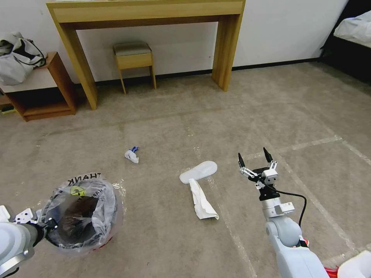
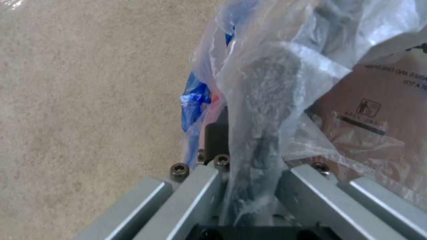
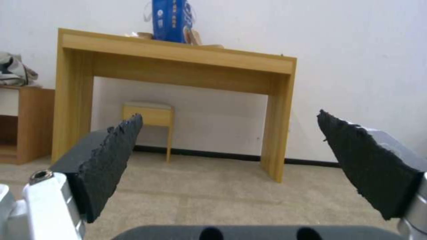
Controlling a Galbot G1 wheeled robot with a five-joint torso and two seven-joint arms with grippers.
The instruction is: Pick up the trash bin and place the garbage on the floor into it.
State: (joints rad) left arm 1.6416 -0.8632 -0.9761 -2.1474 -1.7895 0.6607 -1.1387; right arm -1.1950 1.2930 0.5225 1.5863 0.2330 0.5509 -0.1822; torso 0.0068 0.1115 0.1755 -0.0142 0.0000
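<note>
Left jaws [image 1: 46, 224] clamp one trash bin [image 1: 83, 214]; right jaws [image 1: 256, 159] spread.

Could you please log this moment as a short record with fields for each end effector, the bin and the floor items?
left end effector: shut on the round red trash bin's rim and clear plastic liner
right end effector: open, empty, above carpet
floor litter: crumpled white paper; flat white tissue
other: white slipper, touching the tissue

Open beige carpet [image 1: 162, 235] surrounds my spread-fingered right gripper [image 1: 255, 156]; a flat white slipper [image 1: 198, 172] and crumpled white paper [image 1: 202, 200] lie to its left, a small white-and-blue wad [image 1: 131, 155] farther left.
</note>
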